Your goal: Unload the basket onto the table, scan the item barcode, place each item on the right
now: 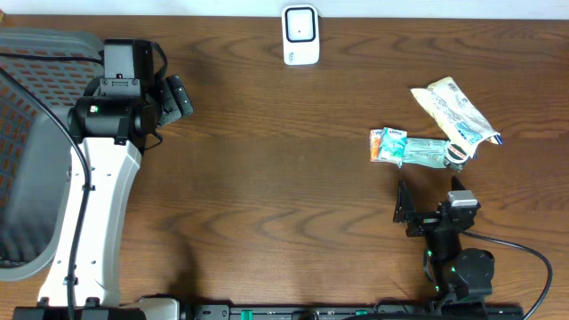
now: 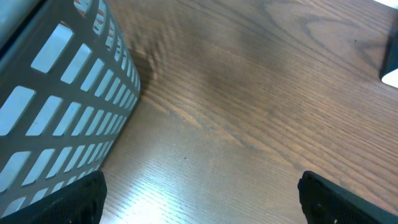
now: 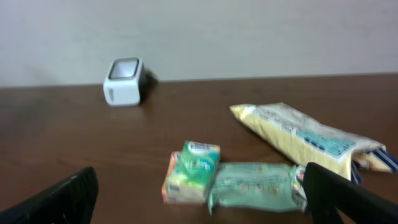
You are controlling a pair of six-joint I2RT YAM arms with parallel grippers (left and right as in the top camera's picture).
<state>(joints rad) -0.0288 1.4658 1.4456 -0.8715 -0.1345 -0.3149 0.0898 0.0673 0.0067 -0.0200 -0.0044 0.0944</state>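
Right gripper [image 1: 429,199] and left gripper [image 2: 200,190] gape empty; the green pack [image 3: 194,165] just ahead of the right jaws looks light, squashy, best pinched across its width.

Dark brown wood-grain table [image 1: 267,196]; carries, at the far edge near the middle, a white scanner [image 1: 300,36] standing alone; holds on the right side a cluster of five items: long yellow-and-white packet [image 1: 455,108] lying slantwise, pale green packet [image 1: 427,152] just on its near side, small green and orange packs [image 1: 388,145] touching the green packet's left end, small round dark-and-white item at its right end; bears at the left edge a grey slotted basket [image 1: 31,160], well apart from the rest.
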